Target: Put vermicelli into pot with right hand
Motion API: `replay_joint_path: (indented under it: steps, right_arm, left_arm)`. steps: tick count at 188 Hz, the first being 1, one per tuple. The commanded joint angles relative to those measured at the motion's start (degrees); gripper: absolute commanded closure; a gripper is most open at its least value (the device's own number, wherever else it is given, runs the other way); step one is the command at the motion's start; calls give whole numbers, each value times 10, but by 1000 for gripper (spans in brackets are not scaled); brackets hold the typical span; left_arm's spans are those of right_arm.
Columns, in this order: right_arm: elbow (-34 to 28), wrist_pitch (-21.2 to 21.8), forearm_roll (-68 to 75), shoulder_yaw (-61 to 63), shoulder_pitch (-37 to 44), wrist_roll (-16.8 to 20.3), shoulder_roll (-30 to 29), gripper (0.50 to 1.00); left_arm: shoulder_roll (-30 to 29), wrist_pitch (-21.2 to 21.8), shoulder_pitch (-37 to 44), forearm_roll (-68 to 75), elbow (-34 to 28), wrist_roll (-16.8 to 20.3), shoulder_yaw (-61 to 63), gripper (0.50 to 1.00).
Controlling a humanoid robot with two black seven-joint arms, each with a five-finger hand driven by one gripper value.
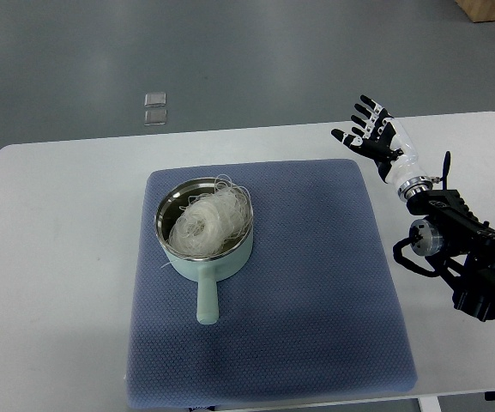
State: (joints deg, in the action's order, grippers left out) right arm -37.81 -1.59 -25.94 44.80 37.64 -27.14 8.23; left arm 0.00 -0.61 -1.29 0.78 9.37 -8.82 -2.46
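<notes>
A pale green pot (206, 257) with a short handle pointing toward me stands on the left half of a blue mat (316, 283). A white bundle of vermicelli (209, 219) lies inside the pot, with a few strands over the rim. My right hand (369, 130) hovers above the mat's far right corner, well to the right of the pot. Its fingers are spread and hold nothing. The right arm (461, 245) comes in from the right edge. No left arm shows.
The mat lies on a white table (58, 257) with rounded corners. Two small clear squares (154, 109) sit on the grey floor beyond the table's far edge. A brown box corner (491, 9) shows at top right.
</notes>
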Motion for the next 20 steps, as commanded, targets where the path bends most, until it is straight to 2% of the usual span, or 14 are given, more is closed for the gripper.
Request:
replay_joint_path:
  steps: [1, 20]
  right_arm:
    - [-1, -3, 0, 3, 0, -1, -1, 572]
    - [0, -9, 0, 3, 0, -3, -4, 572]
  left_arm:
    - [0, 0, 1, 0, 0, 0, 0, 500]
    - [0, 0, 0, 0, 0, -1, 0, 500]
